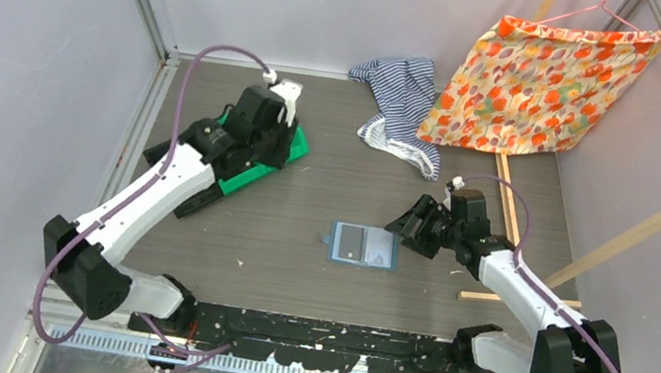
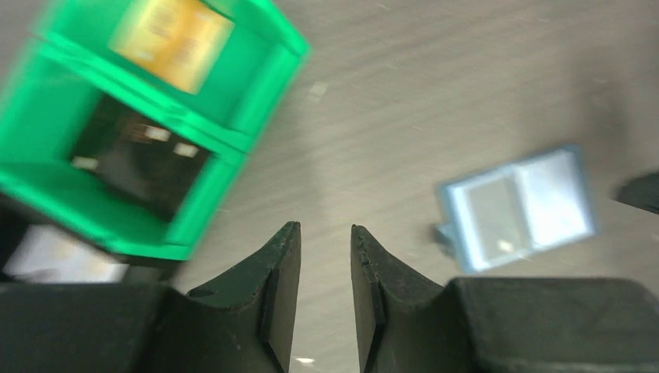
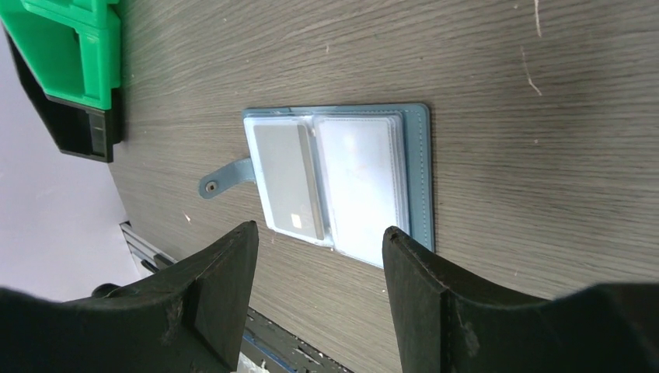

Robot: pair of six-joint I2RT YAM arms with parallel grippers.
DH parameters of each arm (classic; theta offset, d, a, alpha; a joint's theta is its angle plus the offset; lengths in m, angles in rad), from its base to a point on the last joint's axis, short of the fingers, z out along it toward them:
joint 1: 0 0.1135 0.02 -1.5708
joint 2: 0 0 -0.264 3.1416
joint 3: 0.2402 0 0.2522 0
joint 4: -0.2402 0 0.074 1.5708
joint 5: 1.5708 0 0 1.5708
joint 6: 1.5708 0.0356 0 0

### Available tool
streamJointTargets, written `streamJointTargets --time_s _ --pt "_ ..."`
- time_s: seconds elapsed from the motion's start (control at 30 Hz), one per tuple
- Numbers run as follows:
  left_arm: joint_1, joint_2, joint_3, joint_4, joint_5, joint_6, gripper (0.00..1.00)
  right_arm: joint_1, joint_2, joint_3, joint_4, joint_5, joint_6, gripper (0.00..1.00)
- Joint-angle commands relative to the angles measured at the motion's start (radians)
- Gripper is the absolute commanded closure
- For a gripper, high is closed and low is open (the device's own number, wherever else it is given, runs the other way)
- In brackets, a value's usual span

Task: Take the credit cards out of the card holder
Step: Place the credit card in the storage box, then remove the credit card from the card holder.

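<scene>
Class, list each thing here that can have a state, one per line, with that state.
card holder: lying open, grey card in one sleeve.
green bin: yellow card in one compartment, dark item in the other.
left gripper: slightly open, empty.
right gripper: open, empty.
striped cloth: crumpled.
floral cloth: hanging.

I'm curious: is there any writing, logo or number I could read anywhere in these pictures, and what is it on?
No text can be read anywhere.
Yellow card in the green bin: marks too blurred to read.
Dark card in the same bin: pale marks, blurred.
Grey card in the card holder: one tiny mark, unreadable.
</scene>
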Motion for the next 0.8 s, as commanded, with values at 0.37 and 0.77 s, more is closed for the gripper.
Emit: streamJointTargets --time_s 0.37,0.77 --pt "-0.231 0.197 -0.332 0.632 0.44 -0.64 0.7 0.103 0.089 0.032 0.041 0.027 0.005 0.54" --pt "-0.221 0.339 -0.309 0.585 0.47 -0.663 0.69 0.171 0.132 0.064 0.026 0.107 0.008 0.61"
